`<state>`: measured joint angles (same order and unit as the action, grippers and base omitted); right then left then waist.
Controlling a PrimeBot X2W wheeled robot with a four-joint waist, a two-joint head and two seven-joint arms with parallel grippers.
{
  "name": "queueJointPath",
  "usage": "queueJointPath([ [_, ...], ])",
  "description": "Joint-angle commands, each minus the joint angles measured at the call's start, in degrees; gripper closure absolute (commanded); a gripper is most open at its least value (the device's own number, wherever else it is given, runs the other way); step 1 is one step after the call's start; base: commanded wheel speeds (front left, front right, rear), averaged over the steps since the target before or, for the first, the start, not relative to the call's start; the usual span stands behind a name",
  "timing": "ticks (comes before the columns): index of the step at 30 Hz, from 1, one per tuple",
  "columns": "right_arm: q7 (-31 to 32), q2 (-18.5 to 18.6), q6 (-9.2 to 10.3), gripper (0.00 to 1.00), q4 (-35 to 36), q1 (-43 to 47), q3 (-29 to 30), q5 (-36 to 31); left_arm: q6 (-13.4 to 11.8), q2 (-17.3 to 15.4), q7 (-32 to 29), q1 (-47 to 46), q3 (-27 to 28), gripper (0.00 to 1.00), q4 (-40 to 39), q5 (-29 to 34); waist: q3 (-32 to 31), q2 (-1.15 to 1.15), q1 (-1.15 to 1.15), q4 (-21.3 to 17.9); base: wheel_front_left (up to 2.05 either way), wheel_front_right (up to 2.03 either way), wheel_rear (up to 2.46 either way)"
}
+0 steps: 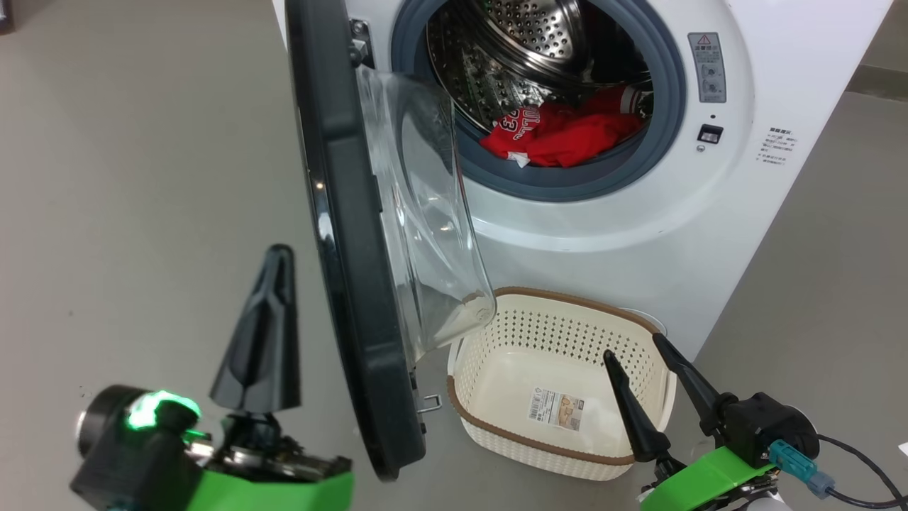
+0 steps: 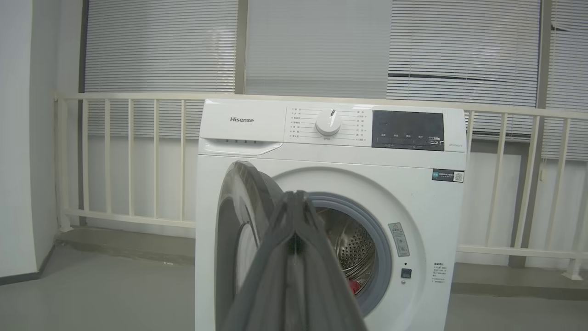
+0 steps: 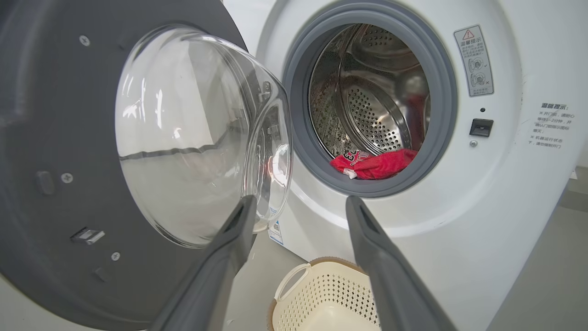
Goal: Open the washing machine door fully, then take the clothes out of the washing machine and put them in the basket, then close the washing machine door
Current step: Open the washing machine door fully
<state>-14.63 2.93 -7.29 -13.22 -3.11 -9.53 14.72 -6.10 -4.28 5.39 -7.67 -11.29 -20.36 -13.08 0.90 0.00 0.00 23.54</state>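
Open washing machine door (image 1: 340, 213), standing out from the front of the washing machine (image 1: 780, 71) at about a right angle, hinged at the left of the round opening. Black ring edge-on in the head view, clear glass bowl (image 1: 425, 213) bulging to the right.

Red clothes (image 1: 560, 135) inside the steel drum (image 1: 532, 35), heaped low at the front against the grey gasket (image 1: 567, 186), with a white number 23 on one fold.

Cream basket (image 1: 560, 333) on the grey floor (image 1: 142, 142), just in front of the machine and below the opening, holding only a sticker (image 1: 557, 409) on its bottom. Glass bowl over its rear left corner in the head view.

At the outer side of the door, left gripper (image 1: 279, 259), near the black ring but apart from it, fingers (image 2: 294, 276) pressed together, pointing up, clamped on nothing. Behind the machine in the left wrist view, a white railing (image 2: 128, 99) and window blinds (image 2: 161, 46).

At the near right corner of the basket, right gripper (image 1: 633, 348), fingers spread wide apart, nothing between them. In the right wrist view, aimed toward the lower edge of the opening, basket below, door at the left.
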Motion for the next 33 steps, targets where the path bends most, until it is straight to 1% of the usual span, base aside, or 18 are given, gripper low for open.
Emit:
queueJointPath([
  [1,-0.4,0.0,-0.2,0.0,1.3,-1.9,-1.2,0.7,0.2,-0.4,-1.3,-2.4,0.4,1.0,-3.1,0.2,0.1,0.0,0.0,-0.1,0.0,0.0,0.0],
  [7,-0.4,0.0,-0.2,0.0,1.5,-2.0,-1.1,0.5,1.2,0.4,-6.5,-2.5,-6.0,1.0,-6.9,-2.4,0.5,0.0,0.0,-0.4,0.0,0.0,0.0],
  [10,-0.4,0.0,-0.2,0.0,1.5,-2.1,-1.2,0.5,1.5,0.6,-9.1,-2.3,-8.8,1.0,-6.2,-3.7,0.8,0.0,0.0,-0.5,0.0,0.0,0.0],
  [15,-0.4,0.0,-0.2,0.0,1.5,-2.4,-1.3,0.5,1.8,0.8,-13.1,-2.1,-12.5,1.0,-3.0,-4.5,1.4,0.0,0.0,-0.7,0.0,0.0,0.0],
  [20,-0.4,0.0,-0.2,0.0,1.6,-2.6,-1.2,0.4,1.6,0.6,-16.8,-1.3,-14.3,1.0,1.4,-4.9,1.8,0.0,0.0,-1.0,0.0,0.0,0.0],
  [24,-0.4,0.0,-0.2,0.0,1.6,-2.6,-1.2,0.4,1.0,0.0,-17.4,-1.1,-14.0,1.0,3.7,-4.4,1.9,0.0,0.0,-1.1,0.0,0.0,0.0],
  [27,-0.4,0.0,-0.2,0.0,1.5,-2.5,-1.3,0.4,0.0,-0.7,-17.5,-0.9,-13.3,1.0,5.7,-3.6,2.1,0.0,0.0,-1.2,0.0,0.0,0.0],
  [29,-0.4,0.0,-0.2,0.0,1.7,-2.4,-1.0,1.2,-1.1,-1.7,-17.4,-0.9,-12.8,1.0,6.9,-1.7,2.2,0.0,0.0,-1.2,0.0,0.0,0.0],
  [33,-0.4,0.0,-0.2,0.0,1.7,-2.3,-0.6,1.7,-2.8,-2.0,-17.2,-0.7,-12.3,1.0,8.2,-0.3,2.3,0.0,0.0,-0.8,0.0,0.0,0.0],
])
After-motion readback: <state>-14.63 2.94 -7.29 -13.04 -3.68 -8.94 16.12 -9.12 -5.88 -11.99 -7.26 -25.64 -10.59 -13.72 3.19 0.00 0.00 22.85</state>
